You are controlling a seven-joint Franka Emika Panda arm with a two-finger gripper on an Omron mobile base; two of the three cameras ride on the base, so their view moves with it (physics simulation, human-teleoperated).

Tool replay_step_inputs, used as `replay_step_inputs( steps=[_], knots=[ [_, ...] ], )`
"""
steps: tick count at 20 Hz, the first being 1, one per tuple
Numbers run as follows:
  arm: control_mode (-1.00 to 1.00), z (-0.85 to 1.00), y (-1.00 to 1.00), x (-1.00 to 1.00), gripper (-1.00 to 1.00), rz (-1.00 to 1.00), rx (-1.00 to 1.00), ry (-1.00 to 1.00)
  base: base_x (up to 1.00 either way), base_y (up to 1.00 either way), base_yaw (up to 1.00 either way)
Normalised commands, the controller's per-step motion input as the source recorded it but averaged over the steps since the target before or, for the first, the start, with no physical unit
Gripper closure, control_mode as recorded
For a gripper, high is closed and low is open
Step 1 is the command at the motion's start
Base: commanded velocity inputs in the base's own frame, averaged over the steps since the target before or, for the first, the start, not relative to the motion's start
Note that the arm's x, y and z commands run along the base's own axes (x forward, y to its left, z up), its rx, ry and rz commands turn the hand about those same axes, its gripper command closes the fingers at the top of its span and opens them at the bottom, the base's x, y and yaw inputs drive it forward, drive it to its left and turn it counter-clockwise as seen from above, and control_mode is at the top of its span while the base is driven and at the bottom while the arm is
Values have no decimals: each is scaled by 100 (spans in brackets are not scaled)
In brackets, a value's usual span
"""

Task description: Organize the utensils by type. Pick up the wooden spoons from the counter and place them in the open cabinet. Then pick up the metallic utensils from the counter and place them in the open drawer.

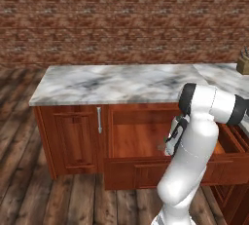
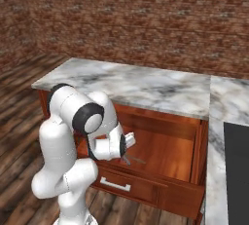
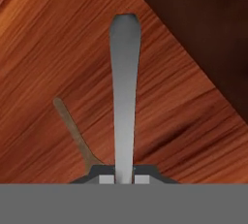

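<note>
Hand clamped on the grey metal spoon: in the hand view its two dark tips pinch the lower part of the handle at bottom centre, and the flat handle runs straight up the middle of the frame to a rounded end near the top. Spoon's bowl is hidden at the fingers. Metal looks dull mid-grey, paler along one edge.

Behind the spoon lies the plain wood floor of the open drawer, orange-brown with slanting grain. Dark shadowed drawer wall fills the upper right corner. A thin tan-brown handle, curved, lies on the drawer floor at lower left of the spoon; what it belongs to I cannot tell.

Left base view: hand sits low, right of centre, over the drawer, partly masked by the white arm. Marble worktop spans mid-frame above; narrow cabinet door with silver bar handle left of the drawer; a wooden block at far right edge.

Right base view: hand dips inside the drawer, the arm's elbow crowding the lower left.
</note>
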Motion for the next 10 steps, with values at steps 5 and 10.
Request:
replay_step_inputs(
  steps=[5,10],
  knots=[
    [-100,1,-93,84,100,37,12,12,0,0,0],
    [-100,17,-96,83,100,32,15,15,0,0,0]
  ],
)
